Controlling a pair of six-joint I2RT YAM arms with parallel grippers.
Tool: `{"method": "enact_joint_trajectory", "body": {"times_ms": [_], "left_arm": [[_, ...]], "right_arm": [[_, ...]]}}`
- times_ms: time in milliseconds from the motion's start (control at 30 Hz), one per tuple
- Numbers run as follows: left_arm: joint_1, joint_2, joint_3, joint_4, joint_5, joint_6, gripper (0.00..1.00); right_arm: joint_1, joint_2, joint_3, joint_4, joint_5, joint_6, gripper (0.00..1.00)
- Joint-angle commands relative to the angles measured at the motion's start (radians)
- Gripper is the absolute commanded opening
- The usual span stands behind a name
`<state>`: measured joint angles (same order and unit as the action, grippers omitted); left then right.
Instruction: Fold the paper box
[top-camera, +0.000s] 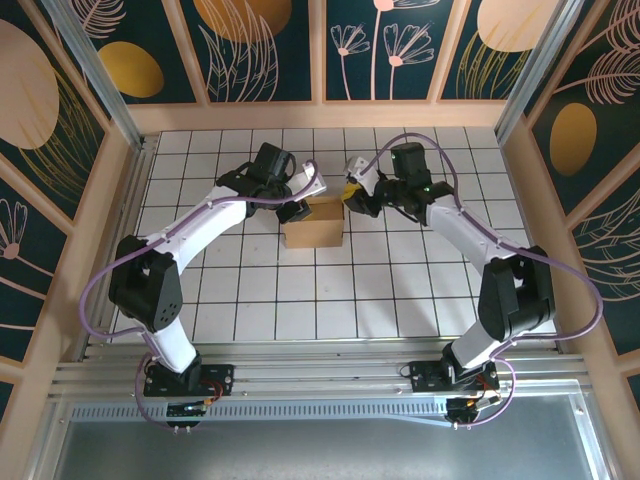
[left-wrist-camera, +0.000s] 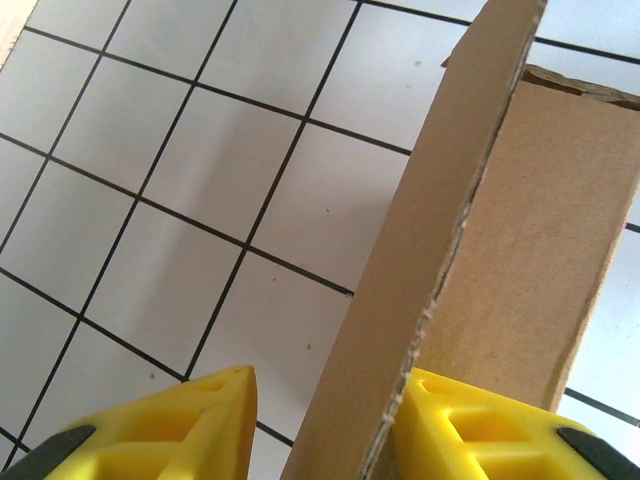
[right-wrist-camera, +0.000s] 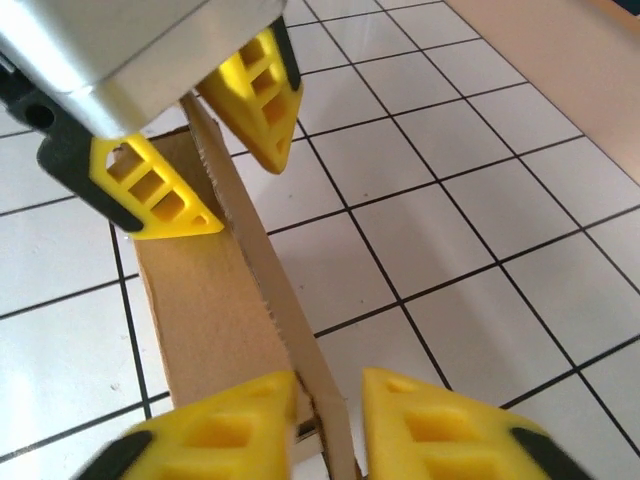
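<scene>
Paper box (top-camera: 313, 222) sits centre of the bench (top-camera: 300, 300), between both arms. Left fingers (left-wrist-camera: 170, 425) are apart, straddling its upright wall (right-wrist-camera: 255, 270). Right fingers (right-wrist-camera: 445, 420) hug the same wall; we can't tell if they're pinching. We'd clamp squarely, then fold inward along the crease.

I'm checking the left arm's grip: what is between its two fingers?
An upright flap of the paper box stands between the fingers, shown in the left wrist view.

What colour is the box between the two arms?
Plain brown, unprinted cardboard; the box shows best in the left wrist view.
</scene>
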<state>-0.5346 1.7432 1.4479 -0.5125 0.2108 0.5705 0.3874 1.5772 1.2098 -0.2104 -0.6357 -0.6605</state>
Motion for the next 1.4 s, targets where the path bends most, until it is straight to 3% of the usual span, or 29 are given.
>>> {"method": "enact_joint_trajectory", "body": {"times_ms": [0, 67, 267, 633, 1067, 1367], "left_arm": [[0.007, -0.014, -0.03, -0.023, 0.028, -0.021, 0.4], [0.008, -0.017, -0.024, -0.031, 0.036, -0.027, 0.39], [0.007, -0.017, -0.003, -0.037, 0.056, -0.052, 0.39], [0.007, 0.028, 0.07, -0.103, 0.08, -0.086, 0.39], [0.007, 0.063, 0.113, -0.138, 0.096, -0.113, 0.23], [0.008, 0.061, 0.122, -0.128, 0.124, -0.13, 0.18]], "right_arm": [[-0.002, -0.043, 0.007, 0.011, 0.031, 0.116, 0.36], [-0.02, -0.04, 0.015, -0.012, 0.025, 0.165, 0.41], [-0.088, 0.008, 0.059, -0.103, -0.113, 0.358, 0.41], [-0.087, -0.026, -0.039, -0.027, -0.165, 0.348, 0.49], [-0.073, 0.04, 0.007, -0.035, -0.071, 0.363, 0.36], [-0.034, 0.052, 0.025, -0.037, -0.035, 0.379, 0.26]]}}
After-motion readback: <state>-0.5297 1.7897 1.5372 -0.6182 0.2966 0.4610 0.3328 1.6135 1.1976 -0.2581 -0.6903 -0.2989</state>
